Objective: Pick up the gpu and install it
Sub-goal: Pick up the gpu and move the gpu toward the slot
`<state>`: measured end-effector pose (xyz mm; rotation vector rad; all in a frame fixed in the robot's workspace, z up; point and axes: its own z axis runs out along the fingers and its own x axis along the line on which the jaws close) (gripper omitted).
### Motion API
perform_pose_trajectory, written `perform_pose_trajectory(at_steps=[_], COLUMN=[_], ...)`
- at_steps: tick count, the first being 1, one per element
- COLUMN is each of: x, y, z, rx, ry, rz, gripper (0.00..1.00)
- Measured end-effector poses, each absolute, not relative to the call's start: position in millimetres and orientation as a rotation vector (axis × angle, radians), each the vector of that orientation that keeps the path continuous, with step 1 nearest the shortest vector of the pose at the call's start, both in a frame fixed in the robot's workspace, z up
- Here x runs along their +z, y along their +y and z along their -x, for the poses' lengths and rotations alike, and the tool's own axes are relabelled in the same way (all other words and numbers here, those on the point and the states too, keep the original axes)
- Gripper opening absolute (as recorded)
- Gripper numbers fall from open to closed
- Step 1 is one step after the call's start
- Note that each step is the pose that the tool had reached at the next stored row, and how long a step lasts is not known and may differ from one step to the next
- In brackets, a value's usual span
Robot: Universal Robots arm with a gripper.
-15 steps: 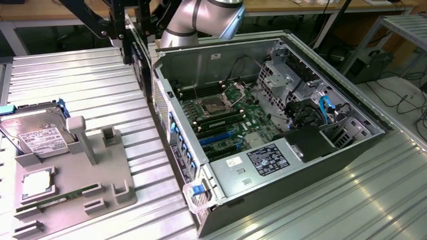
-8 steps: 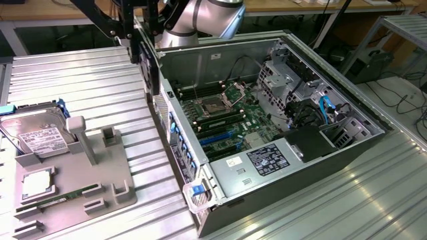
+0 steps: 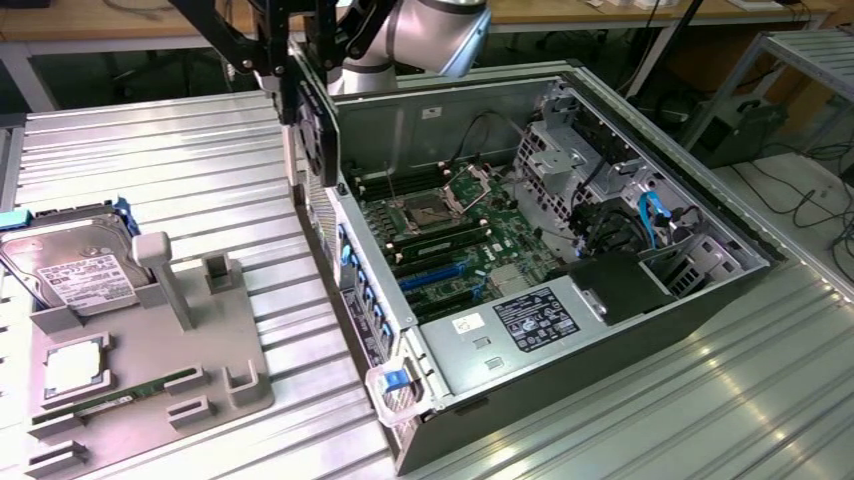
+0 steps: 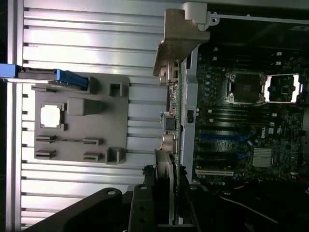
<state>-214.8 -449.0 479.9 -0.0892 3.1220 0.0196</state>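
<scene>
My gripper [image 3: 296, 85] is shut on the gpu [image 3: 316, 135], a dark flat card hanging upright on edge. It hangs above the open computer case's wall [image 3: 350, 250] on the exterior view's left. In the wrist view the gpu [image 4: 172, 121] runs edge-on away from the gripper [image 4: 166, 195], with its silver bracket [image 4: 179, 43] at the far end. The card is over the case wall, beside the motherboard [image 4: 251, 130] and not over it. The motherboard's blue slots [image 3: 430, 275] lie lower inside the case, apart from the card.
A grey holder tray [image 3: 147, 370] sits on the ribbed metal table [image 3: 174, 160] at the exterior view's left. It carries a silver hard drive [image 3: 74, 270], a square chip [image 3: 76, 362] and a narrow RAM stick [image 3: 134, 392]. Drive cages and cables [image 3: 627, 210] fill the case's right side.
</scene>
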Motion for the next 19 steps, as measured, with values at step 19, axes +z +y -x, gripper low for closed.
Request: perform_pose_trajectory(at_steps=[19], x=[479.8], y=[-448.9], z=[187.6], rx=[0.02], ry=[3.122], rz=[0.09], gripper=[0.28])
